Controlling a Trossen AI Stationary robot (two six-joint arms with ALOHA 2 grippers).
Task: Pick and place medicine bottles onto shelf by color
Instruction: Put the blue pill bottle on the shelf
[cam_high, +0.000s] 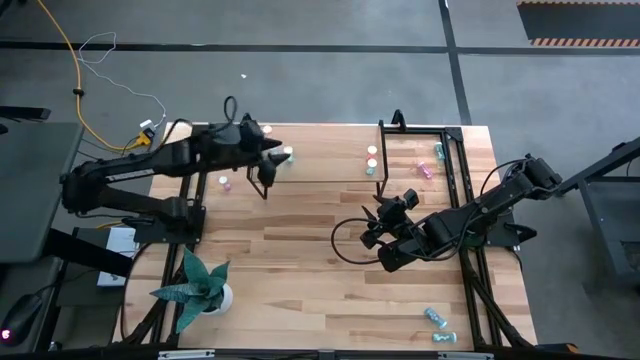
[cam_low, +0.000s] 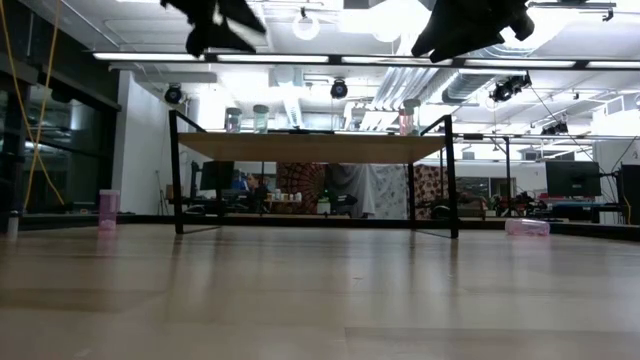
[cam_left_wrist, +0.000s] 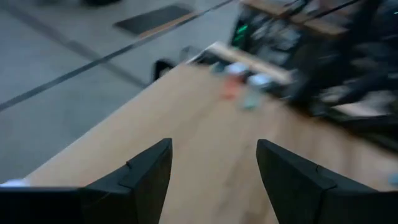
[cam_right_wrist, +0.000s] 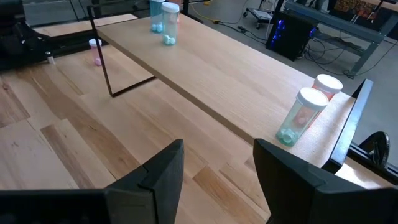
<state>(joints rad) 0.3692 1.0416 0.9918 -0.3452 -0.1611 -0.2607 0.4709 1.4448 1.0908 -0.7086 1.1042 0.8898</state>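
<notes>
Nearest the front edge of the table (cam_high: 300, 270), two teal bottles (cam_high: 437, 320) lie on their sides at the right corner, and a potted plant (cam_high: 200, 285) stands at the left. Mid-table, the right gripper (cam_high: 385, 215) hangs above bare wood in front of the shelf (cam_high: 320, 150); its fingers (cam_right_wrist: 158, 177) are spread and hold nothing. Farther back, the shelf spans the rear of the table on thin black legs. The left gripper (cam_high: 268, 165) hovers over the shelf's left end with its fingers (cam_left_wrist: 146, 177) spread and empty, just beside a teal bottle (cam_high: 287, 154) standing on the shelf top. Toward the shelf's right end stand a red-orange bottle (cam_high: 372, 151) and another teal bottle (cam_high: 371, 166). On the table itself, a pink bottle (cam_high: 224, 183) stands near the shelf's left legs and another pink bottle (cam_high: 425, 170) lies near the right legs. A further teal bottle (cam_high: 439, 151) rests at the far right.
</notes>
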